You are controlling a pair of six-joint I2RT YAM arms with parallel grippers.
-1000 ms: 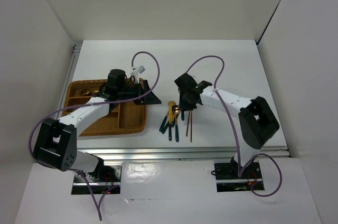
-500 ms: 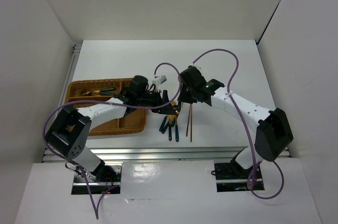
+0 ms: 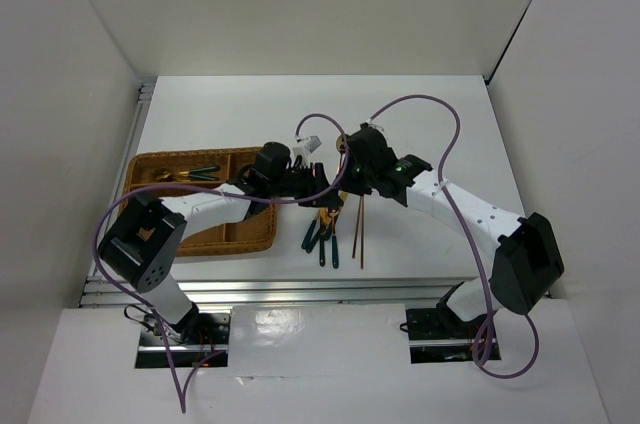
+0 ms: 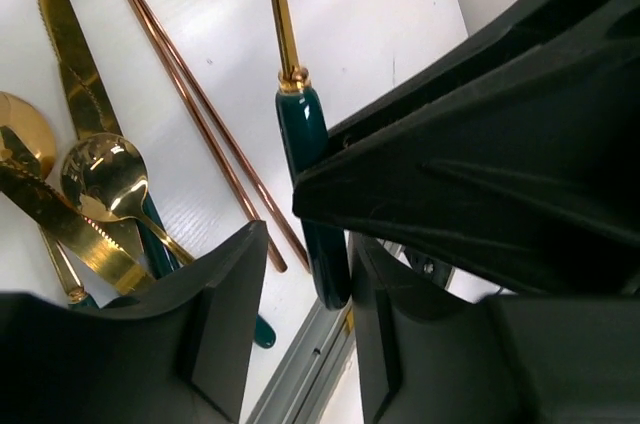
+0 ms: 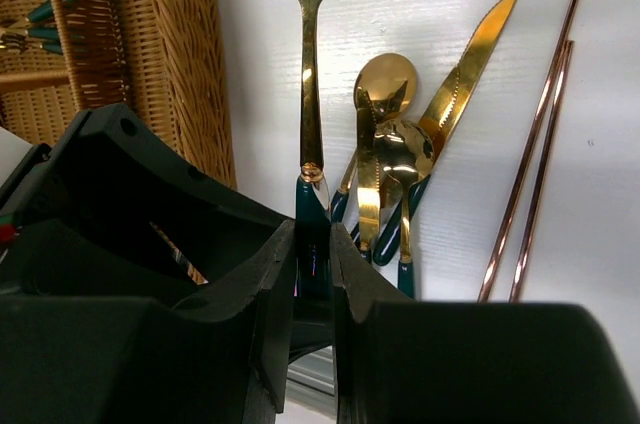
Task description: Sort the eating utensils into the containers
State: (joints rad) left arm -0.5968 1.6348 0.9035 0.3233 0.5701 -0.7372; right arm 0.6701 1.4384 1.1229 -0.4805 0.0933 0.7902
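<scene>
My right gripper [image 5: 312, 254] [image 3: 347, 172] is shut on the dark teal handle of a gold spoon [image 5: 311, 94] and holds it above the table. My left gripper [image 4: 305, 249] [image 3: 318, 188] is open around the free end of that same handle [image 4: 312, 164]. The handle lies against one finger [image 4: 390, 324], with a gap to the other. Below them a pile of gold and teal utensils [image 3: 324, 229] [image 5: 400, 144] [image 4: 80, 194] lies on the table beside two reddish-brown chopsticks [image 3: 358, 234] [image 5: 535, 164] [image 4: 200, 114]. The woven wicker tray [image 3: 150, 164] [image 5: 190, 54] is at the left.
A few teal-handled utensils [image 3: 190, 174] lie in the tray's back compartment. A metal rail [image 3: 350, 289] [image 4: 310, 364] runs along the table's near edge, just below the pile. Purple cables [image 3: 440, 114] loop over both arms.
My left arm has swung right from over the tray to the held spoon, and its jaws have narrowed around the handle. My right arm has lifted with the spoon.
</scene>
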